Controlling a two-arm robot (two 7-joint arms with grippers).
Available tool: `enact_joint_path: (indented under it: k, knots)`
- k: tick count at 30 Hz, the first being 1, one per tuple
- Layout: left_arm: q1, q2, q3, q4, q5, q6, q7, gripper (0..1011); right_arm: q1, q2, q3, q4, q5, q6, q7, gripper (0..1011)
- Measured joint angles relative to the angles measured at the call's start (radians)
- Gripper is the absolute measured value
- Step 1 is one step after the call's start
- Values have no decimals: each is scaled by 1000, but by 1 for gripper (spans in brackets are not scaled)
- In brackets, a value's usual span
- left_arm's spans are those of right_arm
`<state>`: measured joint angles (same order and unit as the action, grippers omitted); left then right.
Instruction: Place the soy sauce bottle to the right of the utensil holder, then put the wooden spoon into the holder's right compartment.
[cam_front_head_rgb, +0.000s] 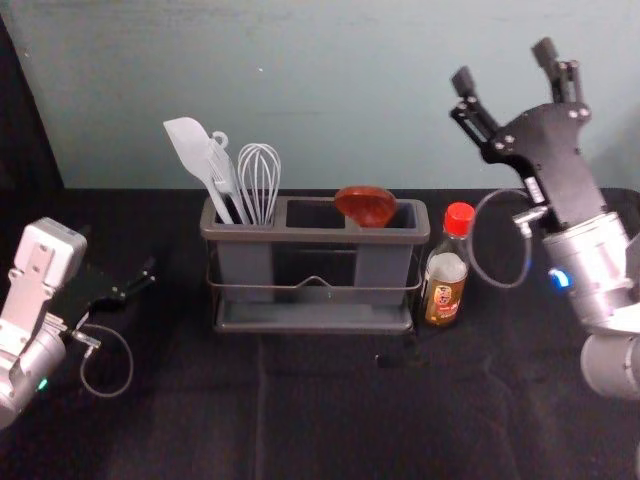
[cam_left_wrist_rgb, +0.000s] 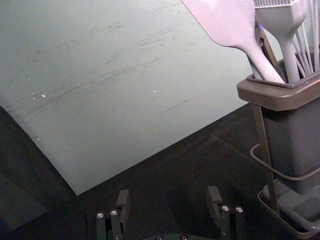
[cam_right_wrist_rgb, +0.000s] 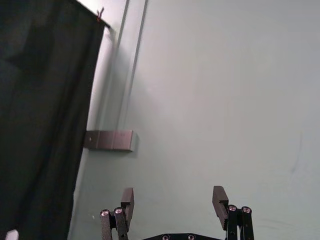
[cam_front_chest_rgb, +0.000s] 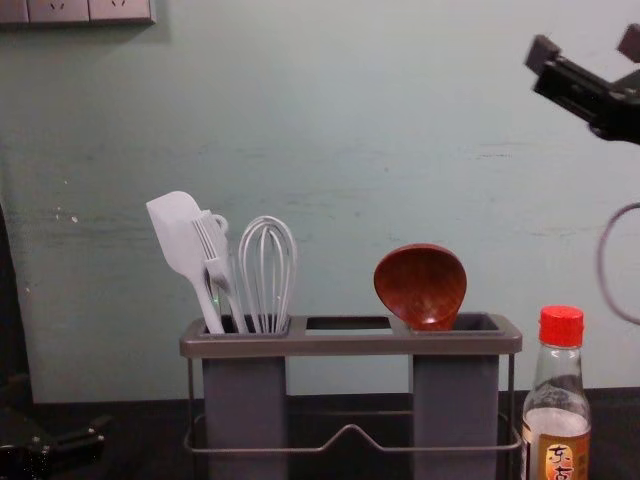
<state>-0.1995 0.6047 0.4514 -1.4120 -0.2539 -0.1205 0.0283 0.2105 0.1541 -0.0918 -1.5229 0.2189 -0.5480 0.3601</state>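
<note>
Seeing the soy sauce bottle (cam_front_head_rgb: 445, 290) upright just right of the utensil holder (cam_front_head_rgb: 310, 235), red-capped, clear-necked, brown-labelled; seeing the wooden spoon (cam_front_head_rgb: 366, 206) glossy red-brown, bowl up in the right compartment (cam_front_head_rgb: 383, 268). Finding empty, parted jaws on the raised right gripper (cam_front_head_rgb: 503, 66) and the left gripper (cam_front_head_rgb: 117, 250), left of the holder.

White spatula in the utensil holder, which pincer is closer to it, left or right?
Left. The left pincer is low, off to the left of the white spatula. The right pincer is raised, well to its right, past the utensil holder's right end.
</note>
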Motion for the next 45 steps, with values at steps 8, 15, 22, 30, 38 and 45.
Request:
enact_joint_path:
  k: [8,15,22,30,38,45]
  knots:
    - [0,0,0,0,0,0,0,1011,3,74,37,-9,2,64,12,1002]
    - [0,0,0,0,0,0,0,1011,-1,124,71,22,-19,118,-5,1002]
    - [0,0,0,0,0,0,0,1011,-6,146,72,62,-79,186,-43,1002]
    - [0,0,0,0,0,0,0,1012,-14,153,62,111,-139,280,-92,1002]
    - [0,0,0,0,0,0,0,1011,-15,160,39,158,-144,330,-76,1002]
    - [0,0,0,0,0,0,0,1011,-10,181,8,171,-144,376,-44,1002]
